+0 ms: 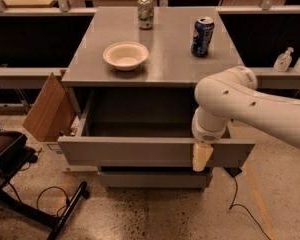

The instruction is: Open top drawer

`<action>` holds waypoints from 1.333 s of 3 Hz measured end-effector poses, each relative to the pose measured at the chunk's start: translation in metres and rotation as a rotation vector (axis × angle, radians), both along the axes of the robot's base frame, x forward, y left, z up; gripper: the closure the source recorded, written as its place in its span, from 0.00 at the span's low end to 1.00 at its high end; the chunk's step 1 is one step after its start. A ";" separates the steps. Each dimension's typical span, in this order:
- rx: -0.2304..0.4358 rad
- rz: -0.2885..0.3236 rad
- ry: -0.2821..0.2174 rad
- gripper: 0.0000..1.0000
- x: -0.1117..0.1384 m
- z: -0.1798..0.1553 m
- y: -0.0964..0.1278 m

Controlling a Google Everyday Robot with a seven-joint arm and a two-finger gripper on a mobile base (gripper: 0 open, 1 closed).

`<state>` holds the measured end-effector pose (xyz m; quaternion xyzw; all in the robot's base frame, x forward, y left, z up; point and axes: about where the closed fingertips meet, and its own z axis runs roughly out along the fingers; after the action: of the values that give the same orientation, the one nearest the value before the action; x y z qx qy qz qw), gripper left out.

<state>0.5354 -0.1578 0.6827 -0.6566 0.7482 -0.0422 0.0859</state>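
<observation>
The top drawer (130, 151) is pulled far out of the grey cabinet, and its wide flat front and empty grey inner box show. A narrower grey drawer front (155, 178) sits shut below it. My gripper (202, 156) hangs from the white arm at the right end of the top drawer's front. One cream finger (201, 158) lies over the front's outer face, reaching down past its lower edge. The other finger is hidden behind the front or the wrist.
On the cabinet top (165, 54) stand a white bowl (125, 55), a green can (145, 12) and a blue can (202, 36). A cardboard box (49, 109) leans at the left. A black chair base (25, 204) and cables (245, 204) lie on the floor. Two bottles (291, 60) stand on a shelf at the right.
</observation>
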 end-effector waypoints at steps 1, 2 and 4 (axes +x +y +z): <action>-0.050 -0.055 0.135 0.49 -0.026 -0.024 -0.008; -0.100 -0.102 0.203 0.72 -0.062 -0.009 -0.017; -0.117 -0.150 0.238 0.00 -0.099 0.015 -0.024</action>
<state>0.4366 -0.1821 0.6978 -0.6030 0.7963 -0.0142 -0.0451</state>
